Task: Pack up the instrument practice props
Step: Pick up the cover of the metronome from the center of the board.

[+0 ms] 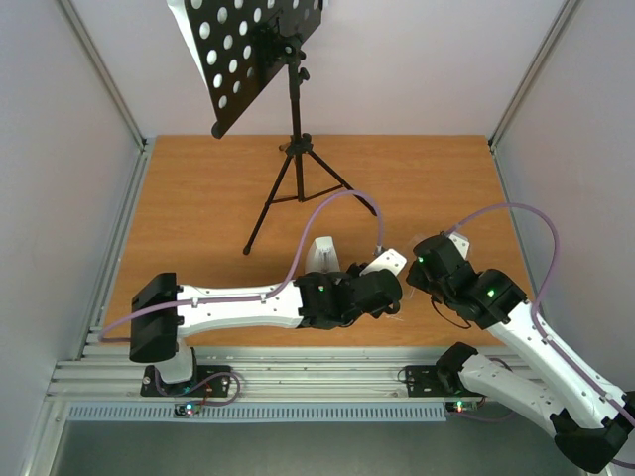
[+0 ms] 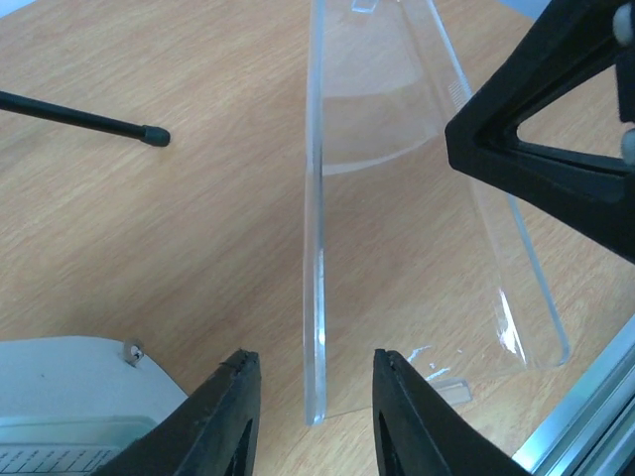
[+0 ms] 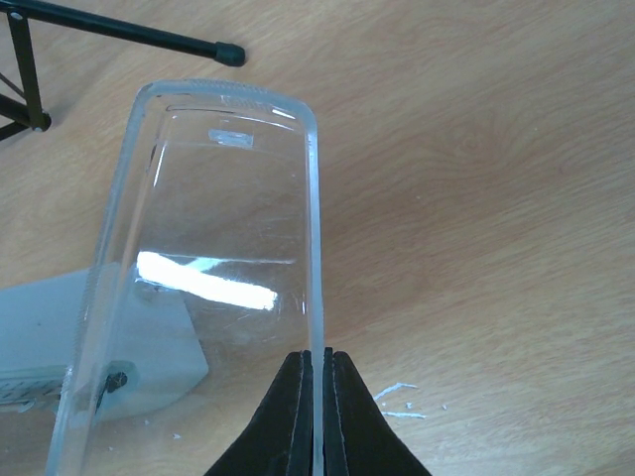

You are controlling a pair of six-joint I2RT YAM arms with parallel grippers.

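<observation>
Just beside left jaws — white metronome (image 2: 60,397).

On the table (image 1: 198,208), the music stand (image 1: 295,109) blocks the rear, the clear bin (image 3: 316,248) is held up in the air; flanks open.

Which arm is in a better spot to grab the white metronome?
Probably left: the metronome sits right beside its open jaws, though they straddle the clear cover. The right jaws are clamped on that cover's rim.

no legible text, no readable labels or numbers, no signs
</observation>
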